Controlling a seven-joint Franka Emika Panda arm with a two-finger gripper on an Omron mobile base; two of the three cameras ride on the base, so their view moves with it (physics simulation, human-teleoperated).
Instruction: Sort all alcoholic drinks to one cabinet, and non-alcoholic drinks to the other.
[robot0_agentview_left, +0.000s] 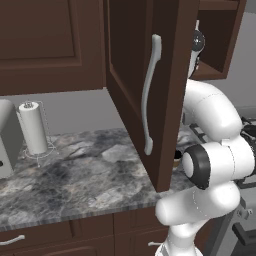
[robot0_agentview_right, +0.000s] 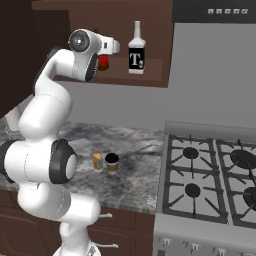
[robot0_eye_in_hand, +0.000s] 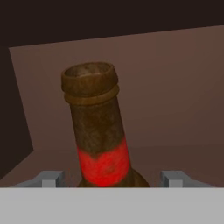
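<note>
Gripper reaching into open wall cabinet, fingers spread wide either side of brown bottle, clear gaps to its neck, so released. Brown bottle standing upright, on the cabinet floor. White bottle upright on same floor, just beside. Yellow can and coffee cup side by side down on granite counter, near stove.
</note>
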